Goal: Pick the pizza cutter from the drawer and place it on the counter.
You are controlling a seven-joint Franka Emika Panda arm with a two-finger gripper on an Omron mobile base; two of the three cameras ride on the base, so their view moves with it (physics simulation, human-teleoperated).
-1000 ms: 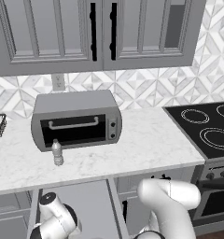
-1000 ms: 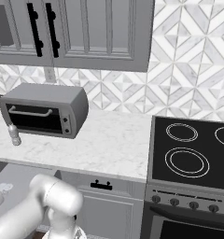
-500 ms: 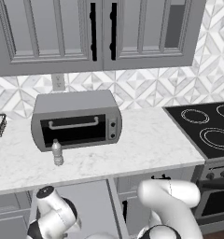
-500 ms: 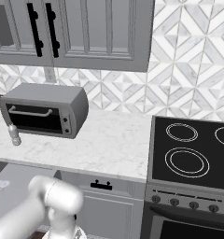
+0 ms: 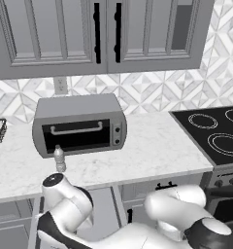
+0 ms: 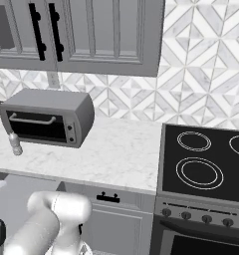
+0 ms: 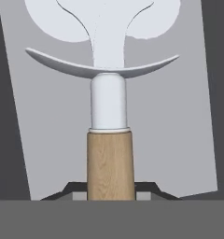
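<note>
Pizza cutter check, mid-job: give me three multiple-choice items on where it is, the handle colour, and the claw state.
1. Where is the pizza cutter?
A. over the grey drawer floor
B. on the stovetop
C. inside the toaster oven

2. What colour is its handle?
A. black
B. tan wood
C. red

3. What state is the claw in?
A. wide open, nothing between the tips
B. shut on the shaker bottle
C. shut on the pizza cutter

Answers:
1. A, the hand view shows flat grey floor behind the tool.
2. B, the stick between the tips is tan with wood grain, below a pale silvery head.
3. C, the dark tips sit against both sides of the handle.
</note>
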